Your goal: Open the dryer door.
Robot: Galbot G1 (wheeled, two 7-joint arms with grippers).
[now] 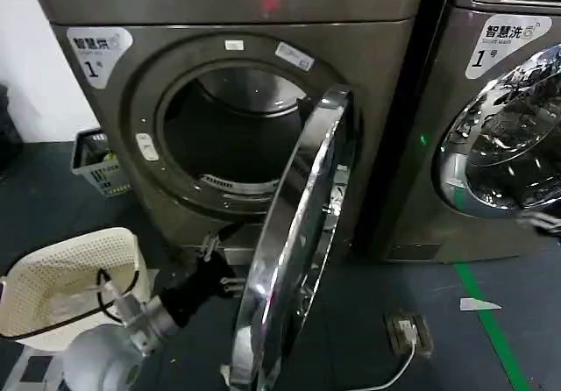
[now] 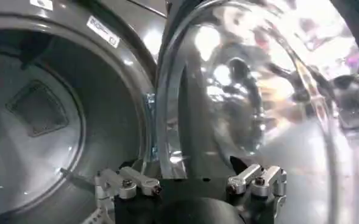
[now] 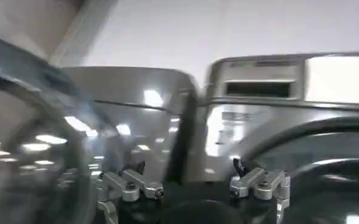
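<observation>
Head view: dryer door (image 1: 294,242) swung wide, edge-on to the camera, drum (image 1: 237,128) exposed; left gripper (image 1: 215,273) low beside the door's inner face, grip cannot be told. Left wrist view: left gripper (image 2: 191,182) spread, released. Right wrist view: right gripper (image 3: 194,182) spread, empty, before neighbouring machine (image 3: 289,115).

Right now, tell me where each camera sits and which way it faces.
Head view: high, looking down at the swung-open dryer door; left arm shows.
Left wrist view: behind the left gripper, facing the drum and door.
Right wrist view: behind the right gripper, facing the neighbouring machine.
Head and left wrist views share the door.
</observation>
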